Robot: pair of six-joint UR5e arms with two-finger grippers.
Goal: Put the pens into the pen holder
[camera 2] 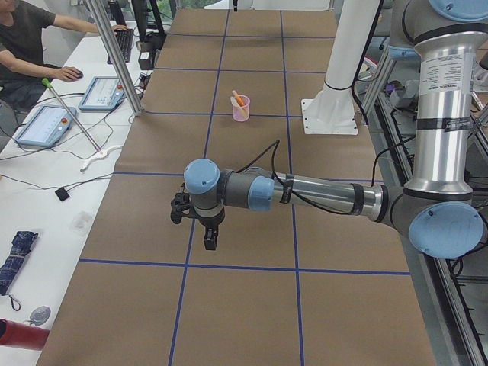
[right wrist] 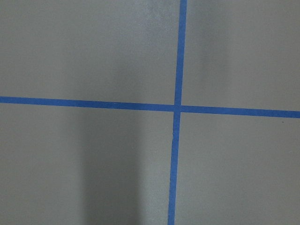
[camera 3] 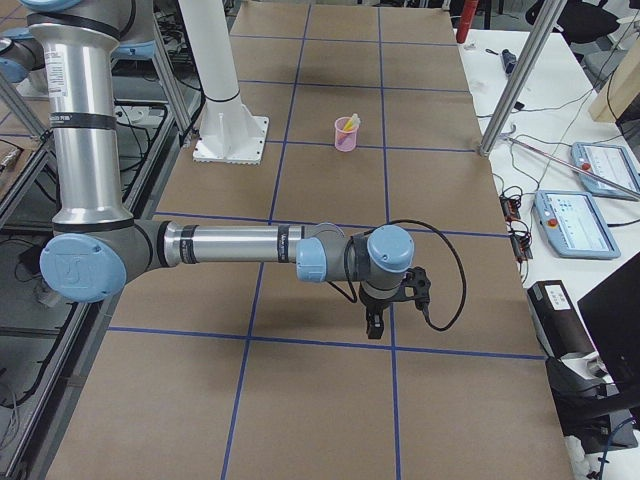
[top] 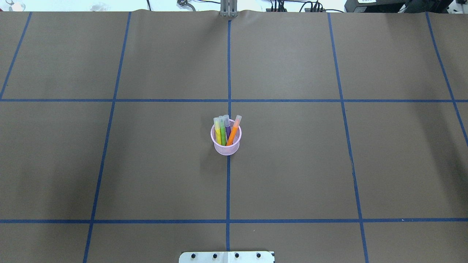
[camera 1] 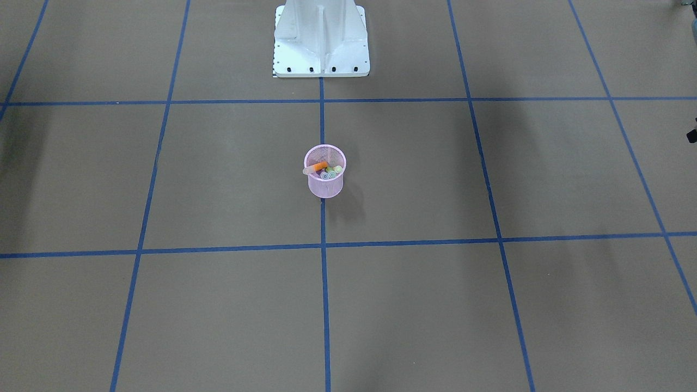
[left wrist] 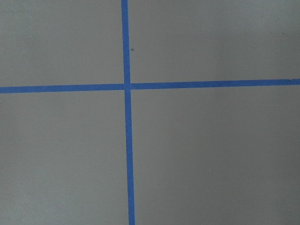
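Note:
The pink mesh pen holder point(top: 226, 148) stands upright at the table's centre on the blue middle line, also seen as the pen holder point(camera 1: 325, 185). Inside it lean the pens: yellow point(top: 217, 132), green point(top: 222, 132), purple point(top: 228, 128) and orange point(top: 233, 134), caps up. My left gripper point(camera 2: 210, 244) hangs over the table far from the cup, seen only in the left side view. My right gripper point(camera 3: 373, 328) hangs likewise far off in the right side view. I cannot tell whether either is open or shut. Both wrist views show only brown paper and blue tape.
The white robot base point(camera 1: 321, 54) stands behind the cup. A person point(camera 2: 23, 38) sits at a side table with teach pendants point(camera 2: 46, 126). A metal post point(camera 3: 515, 80) stands at the table's far edge. Blue tape lines grid the brown cover.

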